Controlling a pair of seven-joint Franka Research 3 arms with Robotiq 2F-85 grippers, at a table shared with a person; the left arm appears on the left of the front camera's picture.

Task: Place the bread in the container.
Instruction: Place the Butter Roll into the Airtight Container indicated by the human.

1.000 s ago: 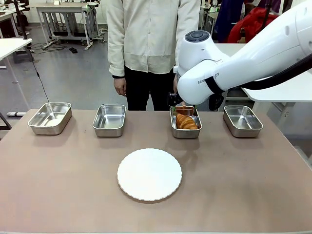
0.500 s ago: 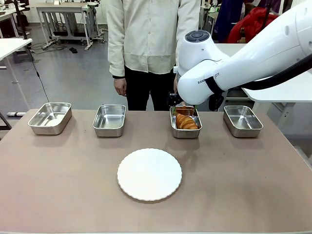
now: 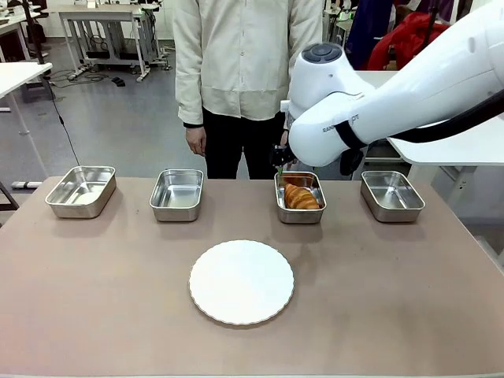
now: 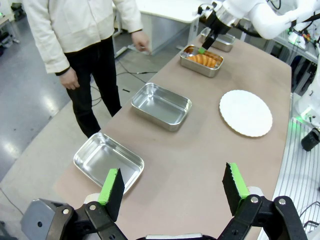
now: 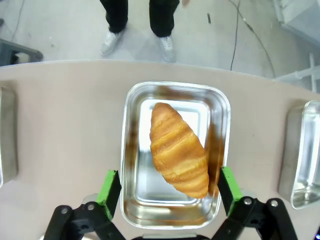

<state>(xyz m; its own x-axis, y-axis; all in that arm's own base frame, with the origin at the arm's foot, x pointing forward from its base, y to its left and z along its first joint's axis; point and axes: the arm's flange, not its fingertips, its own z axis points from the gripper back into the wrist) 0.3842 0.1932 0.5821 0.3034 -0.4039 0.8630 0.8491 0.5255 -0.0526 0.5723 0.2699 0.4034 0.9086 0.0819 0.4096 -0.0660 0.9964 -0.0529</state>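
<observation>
Bread lies diagonally inside the container, resting on the pan floor, one tapered end toward the far wall and the other toward the near right corner; nothing grips it. In the front view the bread sits in the container, third pan from the robot's left in a row of four along the far edge of the table. Right gripper hangs above the pan, fingers spread wide, one green pad outside the pan's left wall and the other outside its right wall, neither touching the bread. From the front, the right arm's white wrist covers most of that gripper. Left gripper is well apart from the container, above the table's other end near the outermost empty pan, fingers also spread wide with nothing between them. A round white plate sits mid-table, bare. A person stands at the far side just behind the pans, one hand hanging at their side.
</observation>
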